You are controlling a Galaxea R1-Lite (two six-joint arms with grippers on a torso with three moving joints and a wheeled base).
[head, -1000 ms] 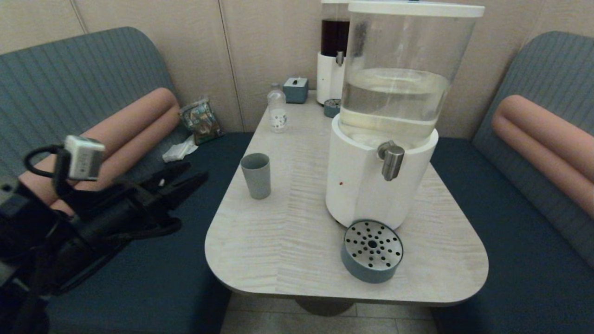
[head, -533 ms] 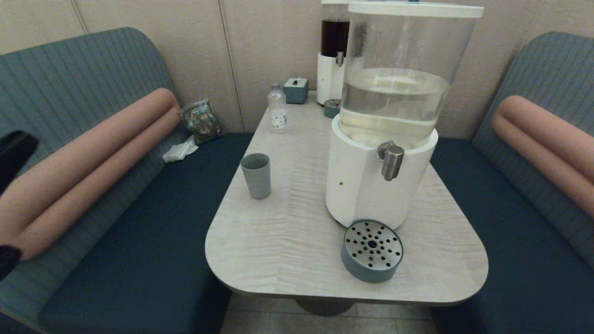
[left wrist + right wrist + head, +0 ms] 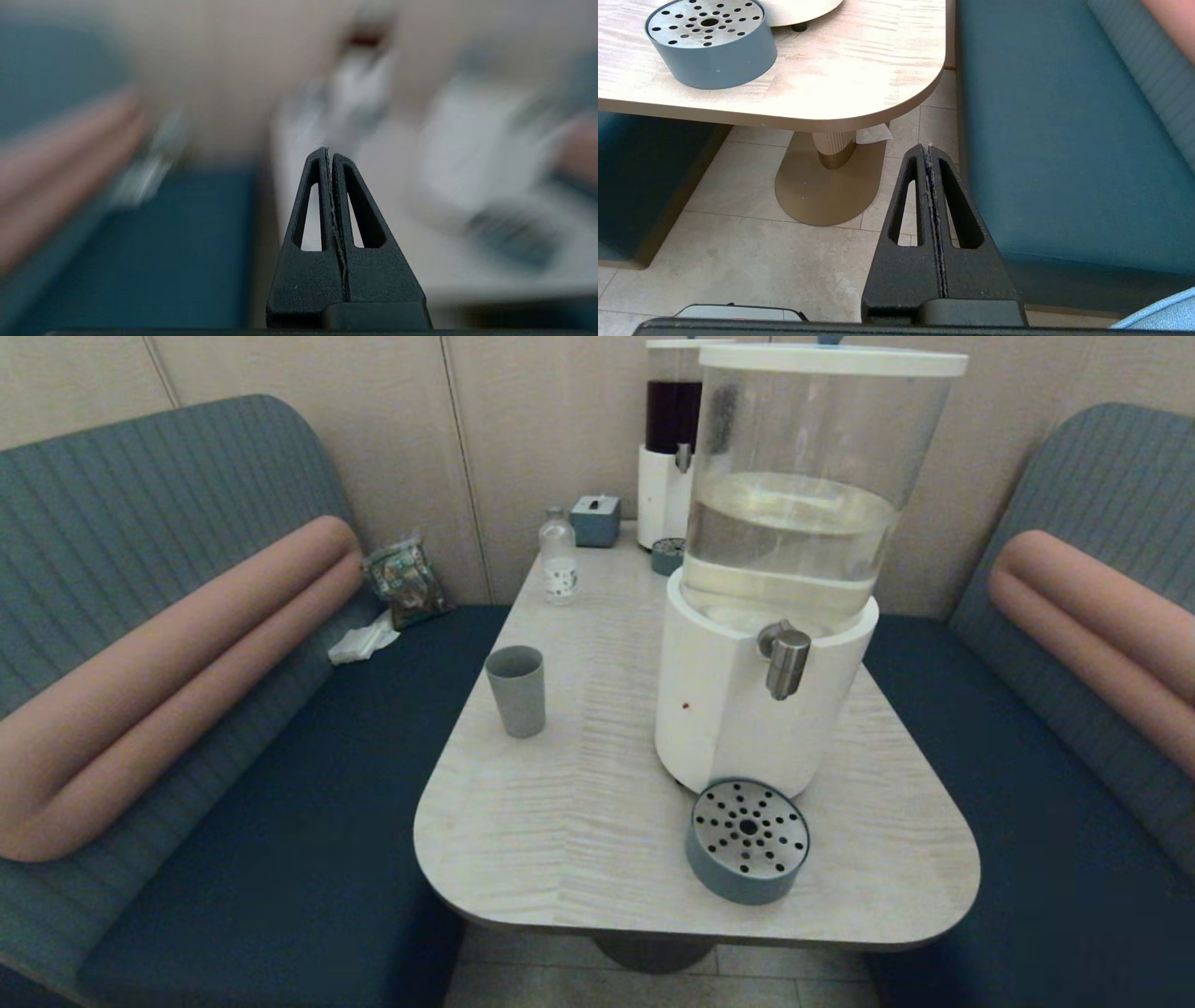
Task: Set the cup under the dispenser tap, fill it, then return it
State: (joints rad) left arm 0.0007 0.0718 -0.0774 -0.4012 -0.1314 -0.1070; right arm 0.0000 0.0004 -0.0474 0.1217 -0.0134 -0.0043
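The grey-blue cup (image 3: 516, 690) stands upright on the left part of the table (image 3: 579, 821), with nothing holding it. To its right is the large white-based dispenser (image 3: 761, 616) holding pale liquid, and its brushed-metal tap (image 3: 786, 661) juts out above the round tray with a perforated metal top (image 3: 747, 840). Neither arm shows in the head view. My left gripper (image 3: 328, 154) is shut and empty, away from the table's left side. Low beside the table's near right corner, over the floor, my right gripper (image 3: 928, 148) is shut and empty.
A small clear bottle (image 3: 558, 560), a grey box (image 3: 596, 519) and a dark-liquid dispenser (image 3: 670, 439) with its own small tray (image 3: 667, 555) stand at the table's far end. Blue benches (image 3: 280, 821) flank the table. The perforated tray (image 3: 711, 41) shows in the right wrist view too.
My left arm, which stood over the left bench a second ago, has pulled back out of the head view. The cup and dispenser have not moved.
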